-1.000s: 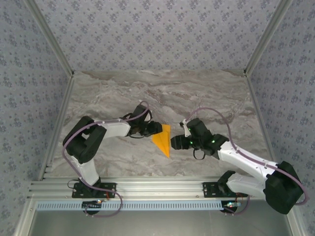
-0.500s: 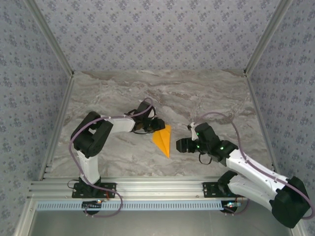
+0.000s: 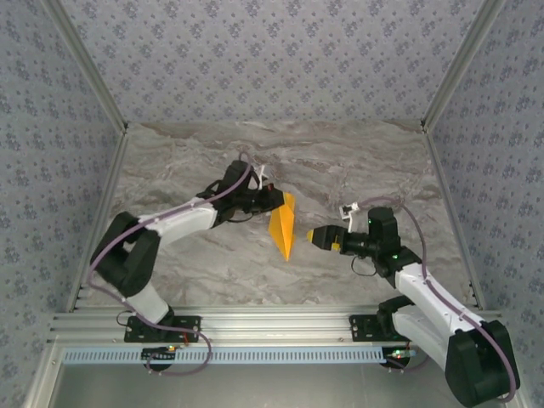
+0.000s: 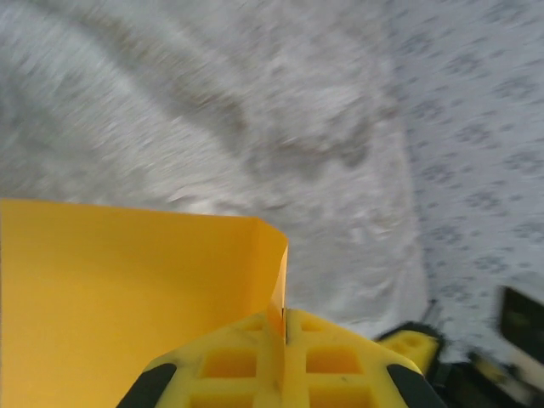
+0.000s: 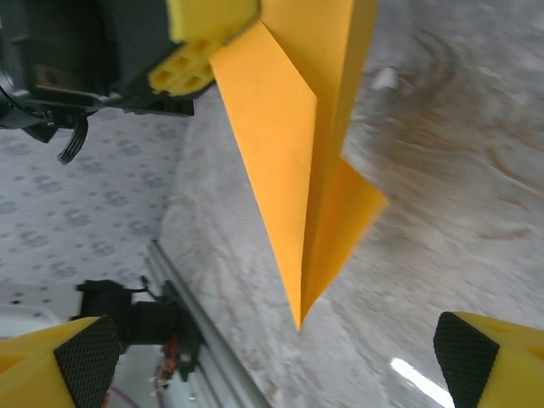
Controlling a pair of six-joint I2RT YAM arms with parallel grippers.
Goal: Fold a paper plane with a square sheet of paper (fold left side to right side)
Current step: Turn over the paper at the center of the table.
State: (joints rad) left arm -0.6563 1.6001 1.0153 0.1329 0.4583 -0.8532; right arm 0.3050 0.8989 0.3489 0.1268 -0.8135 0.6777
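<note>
Orange-yellow, one paper plane [image 3: 283, 229] in left end effector [image 3: 275, 202].

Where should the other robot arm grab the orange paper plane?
Probably the lower pointed half of the paper plane, pinched across its folded layers, coming from the right. The left end effector clamps the wide far end, so the tip is free, and the open right end effector faces that edge.
</note>
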